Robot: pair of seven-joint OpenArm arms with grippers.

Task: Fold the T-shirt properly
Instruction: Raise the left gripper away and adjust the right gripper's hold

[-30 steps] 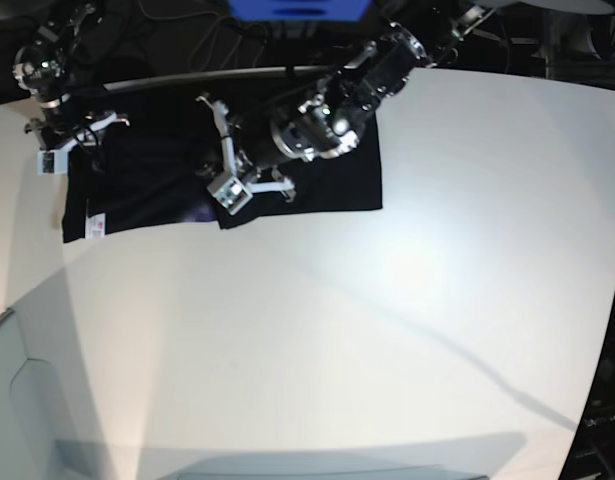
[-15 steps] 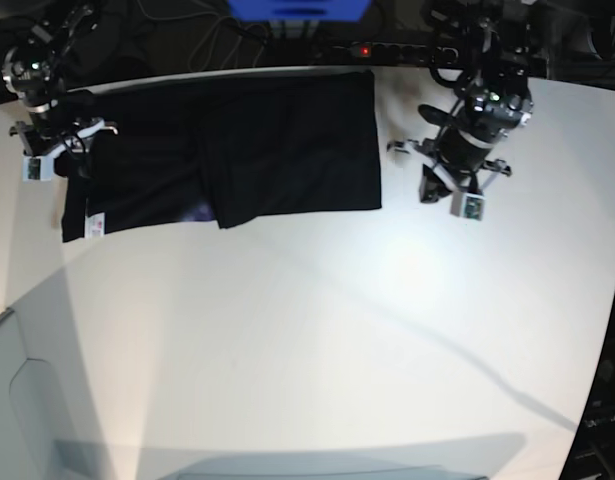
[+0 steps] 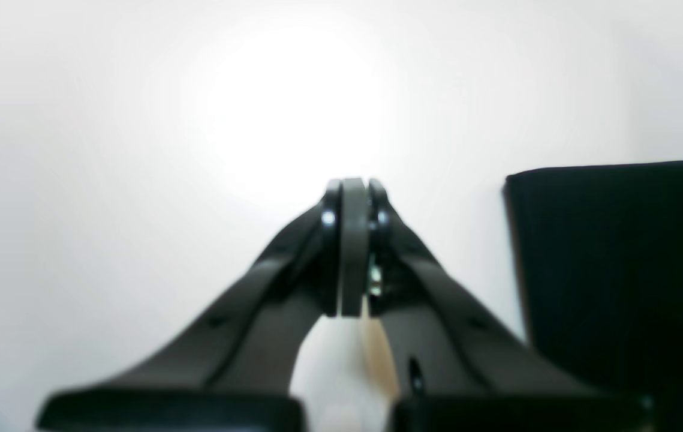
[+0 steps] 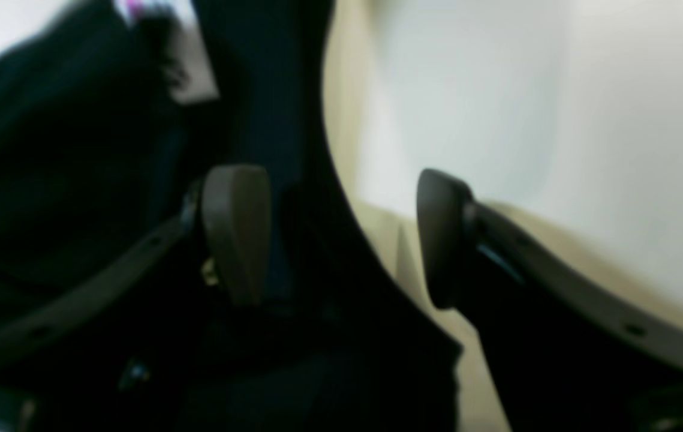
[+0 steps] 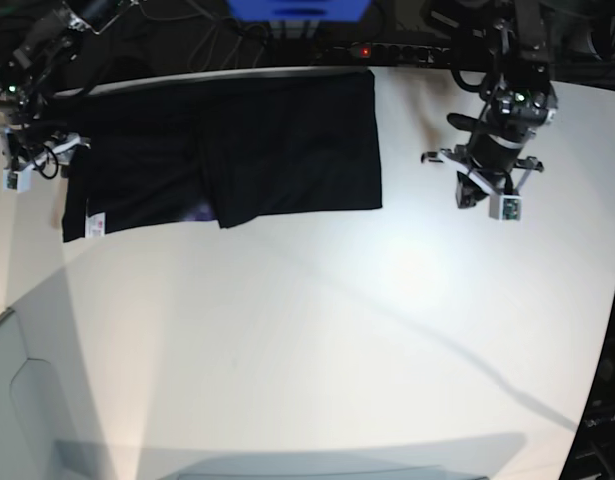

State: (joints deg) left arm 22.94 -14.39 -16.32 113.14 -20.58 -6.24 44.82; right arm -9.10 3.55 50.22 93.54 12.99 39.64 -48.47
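the t-shirt [image 5: 227,150] lies flat at the far side of the white bench [image 5: 317,330], nearer the robot's right arm, already doubled: a darker panel is laid over the middle and the side toward the left arm, its edges straight, while a single layer runs out toward the right arm, with a small white tag [image 5: 95,225] at its near corner and a faint purple patch showing just beside the fold line. it looks like thin, limp black cloth, light to lift, and likely to sag and drag instead of holding a shape, so a crease will probably stay only where it is pressed flat. being matte knit it should not slip much from rubber pads, though a pinch on one layer could peel the fold apart. the sensible holds seem to be the corners and hemmed edges of the uncovered end, taking the full thickness there. the left end effector [image 5: 484,185] hangs over bare bench well apart from the shirt's edge, its jaws pressed together on nothing, as the left wrist view shows. the right end effector [image 5: 32,160] hangs above the shirt's end, jaws spread wide; in the blurred right wrist view dark cloth lies well below them, but nothing is pinched.
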